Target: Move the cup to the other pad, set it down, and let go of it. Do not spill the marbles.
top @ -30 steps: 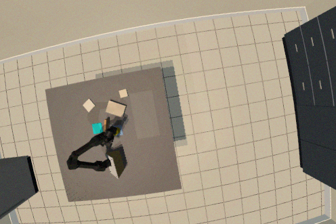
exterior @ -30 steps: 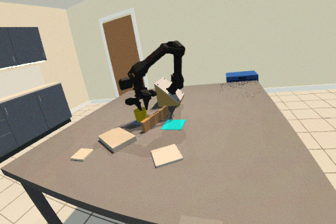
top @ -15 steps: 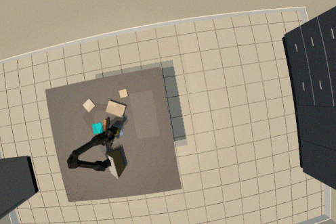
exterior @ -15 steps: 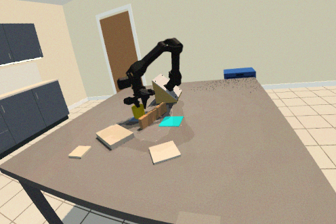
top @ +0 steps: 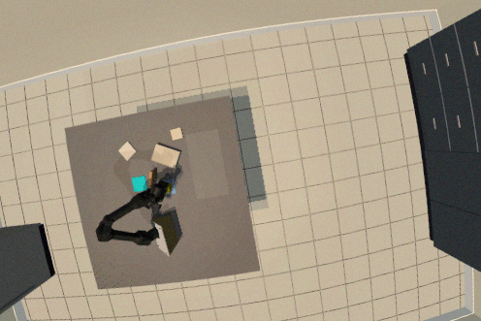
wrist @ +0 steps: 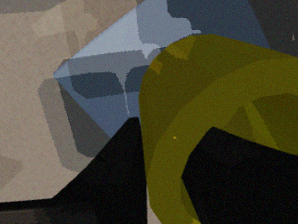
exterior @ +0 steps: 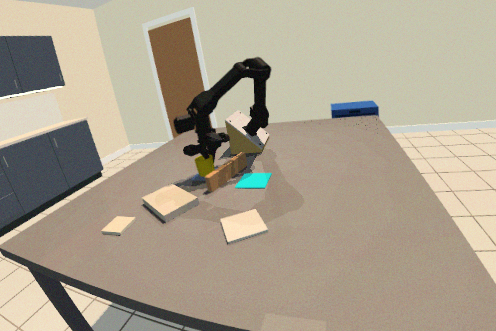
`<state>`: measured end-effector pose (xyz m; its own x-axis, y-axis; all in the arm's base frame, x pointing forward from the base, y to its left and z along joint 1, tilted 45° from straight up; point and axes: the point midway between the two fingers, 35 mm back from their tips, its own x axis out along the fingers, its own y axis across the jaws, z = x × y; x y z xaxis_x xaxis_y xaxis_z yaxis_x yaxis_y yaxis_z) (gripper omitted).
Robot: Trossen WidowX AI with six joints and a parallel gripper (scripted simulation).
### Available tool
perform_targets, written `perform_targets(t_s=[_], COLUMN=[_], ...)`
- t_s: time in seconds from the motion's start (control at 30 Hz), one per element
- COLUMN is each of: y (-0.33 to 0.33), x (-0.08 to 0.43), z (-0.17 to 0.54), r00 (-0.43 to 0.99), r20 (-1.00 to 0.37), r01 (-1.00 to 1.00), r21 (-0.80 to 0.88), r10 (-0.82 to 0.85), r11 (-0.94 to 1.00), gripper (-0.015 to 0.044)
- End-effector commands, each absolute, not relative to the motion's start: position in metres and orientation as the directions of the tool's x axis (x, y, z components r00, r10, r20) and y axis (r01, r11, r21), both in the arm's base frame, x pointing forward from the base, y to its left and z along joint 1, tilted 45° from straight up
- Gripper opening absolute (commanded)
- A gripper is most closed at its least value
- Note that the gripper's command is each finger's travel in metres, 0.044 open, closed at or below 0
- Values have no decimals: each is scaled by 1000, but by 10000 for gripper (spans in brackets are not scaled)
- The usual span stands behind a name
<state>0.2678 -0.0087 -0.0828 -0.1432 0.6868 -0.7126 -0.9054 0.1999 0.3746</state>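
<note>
The jaws pinch the yellow cup (wrist: 200, 136) over the blue pad (wrist: 120, 63), left on the bench (exterior: 350, 199).

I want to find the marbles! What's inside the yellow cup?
The cup looks only yellow inside. No marbles show; the gripper, shut on the cup, covers much of the inside, so they may be hidden.

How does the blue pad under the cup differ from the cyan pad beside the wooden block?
The blue pad is pale grey-blue and mostly hidden under the yellow cup; the cyan pad is bright turquoise and lies bare. The blue pad sits on the far side of the wooden block from the cyan pad. Both are thin, flat squares on the table.
</note>
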Motion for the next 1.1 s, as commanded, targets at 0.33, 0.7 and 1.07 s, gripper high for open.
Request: perform_targets(t_s=[0.33,0.7,1.07], y=[-20,-50,-65], x=[272,277,276], z=[-72,-42,-23], r00=[-142,-141,-141], r20=[-713,-712,-710], r01=[-905,-903,-902], r21=[375,377,380], r10=[686,688,690], r11=[202,206,207], gripper=[0,0,0])
